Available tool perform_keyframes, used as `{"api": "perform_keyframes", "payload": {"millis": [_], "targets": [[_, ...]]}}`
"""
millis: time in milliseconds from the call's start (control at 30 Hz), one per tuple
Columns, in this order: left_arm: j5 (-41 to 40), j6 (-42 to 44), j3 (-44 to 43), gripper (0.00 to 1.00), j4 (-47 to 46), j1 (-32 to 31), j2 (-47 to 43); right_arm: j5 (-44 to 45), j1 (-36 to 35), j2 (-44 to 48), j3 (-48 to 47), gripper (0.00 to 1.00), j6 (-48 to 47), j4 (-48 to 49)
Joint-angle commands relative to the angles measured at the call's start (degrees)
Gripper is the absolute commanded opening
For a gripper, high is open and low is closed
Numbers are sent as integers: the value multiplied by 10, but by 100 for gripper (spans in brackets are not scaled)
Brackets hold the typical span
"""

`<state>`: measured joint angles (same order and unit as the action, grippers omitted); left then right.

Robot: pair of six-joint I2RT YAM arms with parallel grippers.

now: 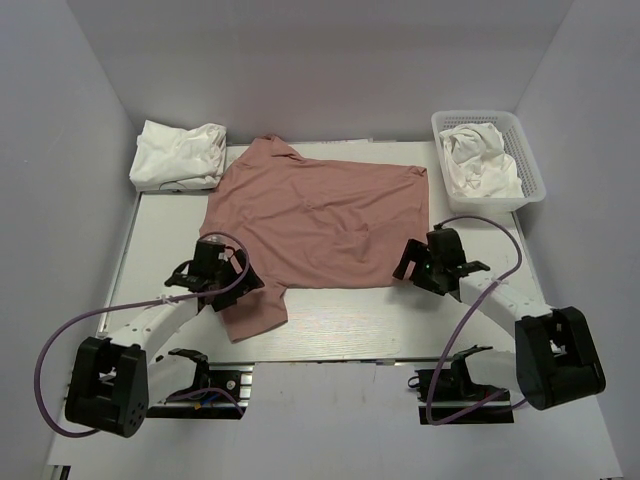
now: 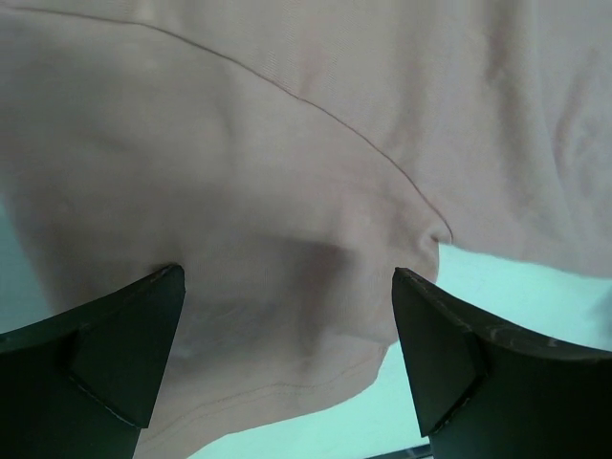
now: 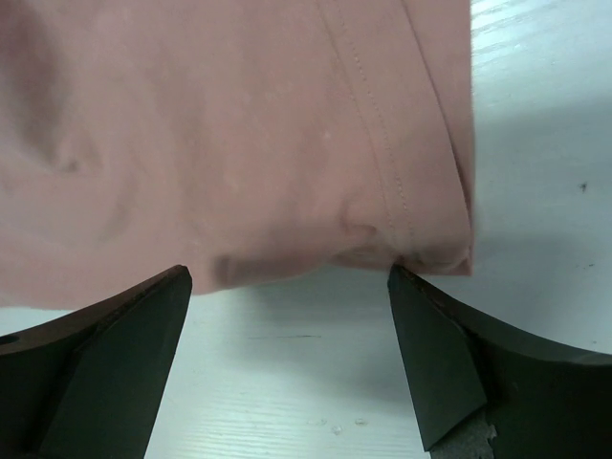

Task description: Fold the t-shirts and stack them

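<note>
The dusty-pink t-shirt (image 1: 320,215) lies spread on the table, plain side up, its print hidden. One sleeve (image 1: 252,308) hangs toward the near left. My left gripper (image 1: 232,272) is open just above that sleeve; in the left wrist view the pink cloth (image 2: 287,191) fills the space between the jaws. My right gripper (image 1: 412,262) is open at the shirt's near right corner (image 3: 430,239), its jaws either side of the hem, with nothing in them. A plain white t-shirt (image 1: 178,155) lies bundled at the far left. More white shirts (image 1: 480,165) lie crumpled in the basket.
A white plastic basket (image 1: 535,180) stands at the far right. The white table (image 1: 350,325) shows bare in front of the shirt. Grey walls close in on three sides. Purple cables loop from both arms.
</note>
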<state>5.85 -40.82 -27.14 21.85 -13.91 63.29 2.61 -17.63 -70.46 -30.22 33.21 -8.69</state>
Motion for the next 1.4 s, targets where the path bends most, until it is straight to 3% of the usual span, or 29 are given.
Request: {"api": "perform_keyframes", "payload": {"millis": [0, 267, 433, 600, 800, 1033, 1367], "targets": [[-70, -33, -2, 100, 50, 12, -14, 19, 7, -6, -1, 90, 41, -71], [-144, -80, -26, 100, 157, 13, -1, 22, 51, 54, 52, 90, 79, -207], [-163, -107, -45, 100, 200, 13, -47, -48, 59, 103, 47, 89, 50, -198], [-106, -74, -58, 100, 139, 7, -73, -151, 48, 158, 24, 90, -24, -132], [-88, -55, -77, 100, 97, 2, -68, -128, 44, 120, 8, 90, -31, -113], [-77, -22, -136, 100, -15, 2, 20, -113, 45, 46, -9, 90, -24, -21], [-81, -13, -125, 100, -72, 7, 147, -104, 46, 36, -14, 90, -28, -12]]}}
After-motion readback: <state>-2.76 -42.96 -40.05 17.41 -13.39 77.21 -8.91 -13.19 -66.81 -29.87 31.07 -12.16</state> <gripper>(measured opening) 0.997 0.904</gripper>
